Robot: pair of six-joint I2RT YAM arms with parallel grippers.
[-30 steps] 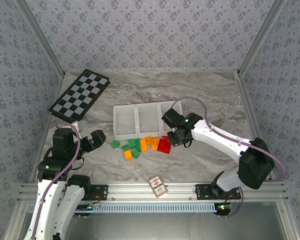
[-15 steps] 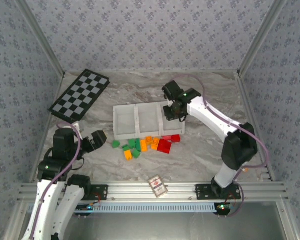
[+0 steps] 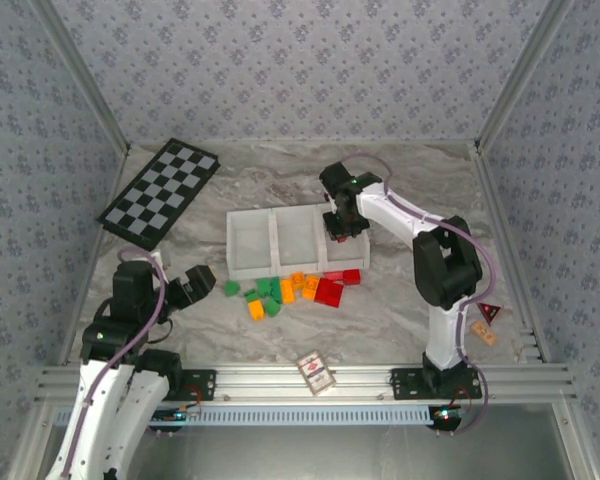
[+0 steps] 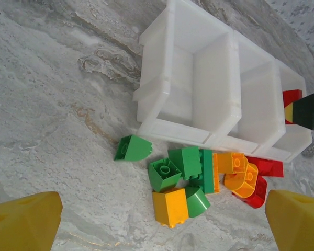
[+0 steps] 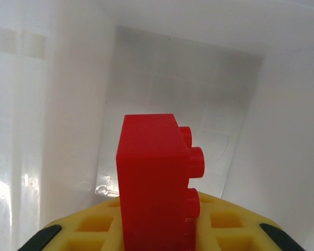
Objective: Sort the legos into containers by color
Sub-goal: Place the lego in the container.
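The white containers (image 3: 230,245) lie as a row of three compartments mid-table. My right gripper (image 3: 342,225) is over the right-hand compartment, shut on a red lego (image 5: 154,178) that stands upright between its yellow pads (image 5: 94,225), above the compartment's bare white floor (image 5: 183,89). In the left wrist view that lego (image 4: 290,98) shows red at the compartment's edge. A loose pile of green (image 4: 165,172), orange (image 4: 170,206) and red (image 4: 261,170) legos (image 3: 290,290) lies just in front of the tray (image 4: 209,68). My left gripper (image 3: 202,278) hovers left of the pile, open and holding nothing, its yellow fingertips (image 4: 23,222) spread wide.
A black-and-white checkerboard (image 3: 160,192) lies at the back left. A small red-patterned card box (image 3: 317,372) sits near the front rail. Small red and orange tags (image 3: 488,320) lie by the right arm's base. Patterned walls close in the table on three sides.
My right gripper has left the red legos at the pile's right end and swung back over the right compartment with a red lego in it. The left arm barely moved.
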